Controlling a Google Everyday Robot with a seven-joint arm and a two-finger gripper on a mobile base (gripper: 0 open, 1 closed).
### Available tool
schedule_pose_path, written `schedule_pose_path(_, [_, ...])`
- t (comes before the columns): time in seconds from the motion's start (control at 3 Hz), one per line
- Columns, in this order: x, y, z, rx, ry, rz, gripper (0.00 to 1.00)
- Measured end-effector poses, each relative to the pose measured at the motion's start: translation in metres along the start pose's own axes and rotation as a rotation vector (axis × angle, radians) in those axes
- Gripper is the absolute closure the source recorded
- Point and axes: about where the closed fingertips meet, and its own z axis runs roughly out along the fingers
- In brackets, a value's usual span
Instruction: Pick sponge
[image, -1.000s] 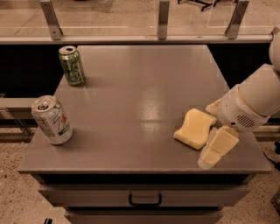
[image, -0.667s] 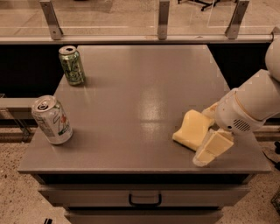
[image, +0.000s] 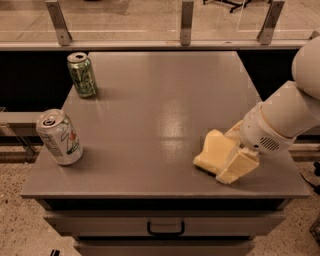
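Observation:
The sponge is a pale yellow foam block lying on the grey table near its front right corner. My gripper comes in from the right on a white arm and sits at the sponge's right end. One pale yellow finger lies along the sponge's near side and the other finger shows behind its far side. The jaws are closing on the sponge's right end. The sponge rests on the table, its right part hidden by the gripper.
A green can stands at the back left of the table. A white can stands at the front left. A railing with metal posts runs behind the table. A drawer handle is below the front edge.
My gripper has moved left onto the sponge's right end, its fingers now on either side of it. The sponge has shifted slightly left. The cans have not moved.

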Motion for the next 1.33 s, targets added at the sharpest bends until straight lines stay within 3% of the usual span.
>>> schedule_pose_path(0.33, [-0.001, 0.0, -0.001, 0.0, 0.002, -0.001, 0.87])
schedule_pose_path(0.67, [-0.001, 0.0, -0.002, 0.0, 0.001, -0.001, 1.0])
schedule_pose_path(1.33, [-0.01, -0.031, -0.08, 0.144, -0.057, -0.017, 1.0])
